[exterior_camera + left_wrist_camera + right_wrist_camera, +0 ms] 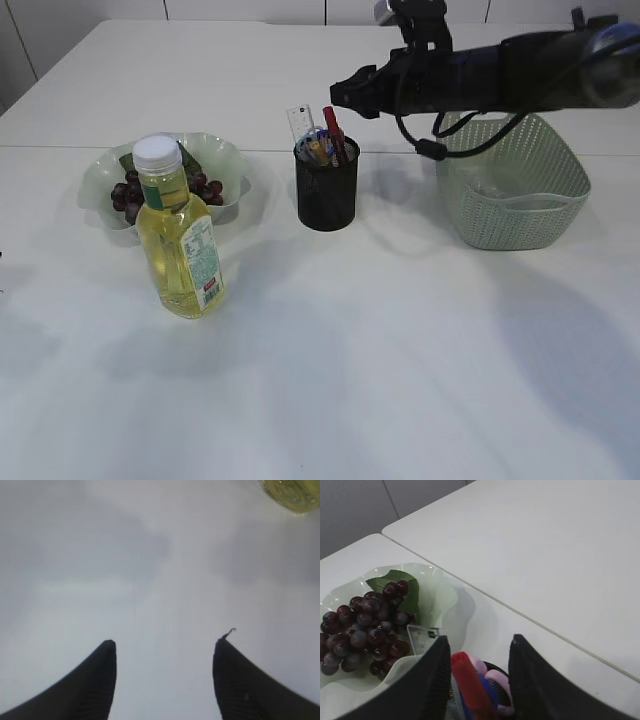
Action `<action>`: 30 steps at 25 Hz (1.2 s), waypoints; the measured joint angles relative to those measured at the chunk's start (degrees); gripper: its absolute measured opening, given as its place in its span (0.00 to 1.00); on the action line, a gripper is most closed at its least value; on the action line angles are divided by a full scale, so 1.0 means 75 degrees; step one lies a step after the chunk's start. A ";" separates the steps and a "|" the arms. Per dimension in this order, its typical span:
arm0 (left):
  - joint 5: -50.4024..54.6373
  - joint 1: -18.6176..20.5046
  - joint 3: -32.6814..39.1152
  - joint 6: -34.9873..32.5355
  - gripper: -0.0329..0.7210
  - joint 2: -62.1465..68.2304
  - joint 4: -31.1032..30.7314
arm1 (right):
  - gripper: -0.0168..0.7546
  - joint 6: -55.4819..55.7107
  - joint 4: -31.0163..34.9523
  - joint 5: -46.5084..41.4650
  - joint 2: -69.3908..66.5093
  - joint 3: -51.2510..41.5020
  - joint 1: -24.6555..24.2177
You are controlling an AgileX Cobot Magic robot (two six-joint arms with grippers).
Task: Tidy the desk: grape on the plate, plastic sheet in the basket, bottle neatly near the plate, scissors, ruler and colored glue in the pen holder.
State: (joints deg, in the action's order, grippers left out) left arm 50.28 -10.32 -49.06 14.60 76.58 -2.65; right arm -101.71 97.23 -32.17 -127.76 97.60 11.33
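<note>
My right gripper (pixel 340 96) (pixel 480 639) hovers just above the black pen holder (pixel 327 195), jaws apart. A red colored glue stick (pixel 331 125) (pixel 470 680) stands in the holder between them, close to the left finger with a gap to the right one. The clear ruler (pixel 300 122) (pixel 422 639) and pink-handled scissors (pixel 501 685) also stand in the holder. Dark grapes (pixel 130 190) (pixel 365 625) lie on the pale green plate (pixel 225 160). The yellow bottle (pixel 180 235) stands upright in front of the plate. I cannot make out the plastic sheet. My left gripper (pixel 165 642) is open over bare table.
A green woven basket (pixel 515 185) stands right of the pen holder, under the right arm. The bottle's base (pixel 295 495) shows at the top right of the left wrist view. White tabletop stretches across the front.
</note>
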 joint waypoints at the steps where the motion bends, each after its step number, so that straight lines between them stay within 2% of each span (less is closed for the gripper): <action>1: 0.0006 0.0000 0.0000 0.0000 0.63 0.0000 0.0000 | 0.44 0.0715 -0.0636 0.0235 0.0175 0.0000 0.0000; 2: 0.0018 0.0000 0.0000 0.0000 0.63 0.0000 0.0000 | 0.44 0.1438 -0.1507 0.0400 0.0407 0.0000 0.0000; 5: 0.0018 0.0000 0.0000 0.0000 0.63 0.0000 0.0000 | 0.44 0.4826 -0.4596 0.0285 0.1189 0.0000 -0.0015; 8: 0.0036 0.0000 0.0000 0.0000 0.63 0.0000 -0.0111 | 0.44 0.8370 -0.7358 -0.0912 0.2039 0.0000 -0.0015; 13: 0.0036 0.0000 0.0000 0.0000 0.63 0.0000 -0.0205 | 0.44 1.1908 -1.0535 -0.2943 0.3216 0.0000 -0.0015; 16: 0.0054 0.0000 0.0000 0.0000 0.63 0.0000 -0.0210 | 0.44 1.2925 -1.1726 -0.3503 0.3684 0.0000 -0.0015; 21: 0.0072 0.0000 0.0000 0.0000 0.62 0.0000 -0.0303 | 0.44 1.3467 -1.3057 -0.4263 0.4047 -0.0218 -0.0015; 30: 0.0603 0.0000 0.0000 0.0000 0.62 -0.0364 -0.0527 | 0.44 1.3772 -1.3511 -0.3939 0.5717 -0.2650 -0.0015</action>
State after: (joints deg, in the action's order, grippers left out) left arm 54.80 -10.32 -49.06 14.60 73.85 -6.61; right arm 1.59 -4.10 -61.71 -84.88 77.73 11.22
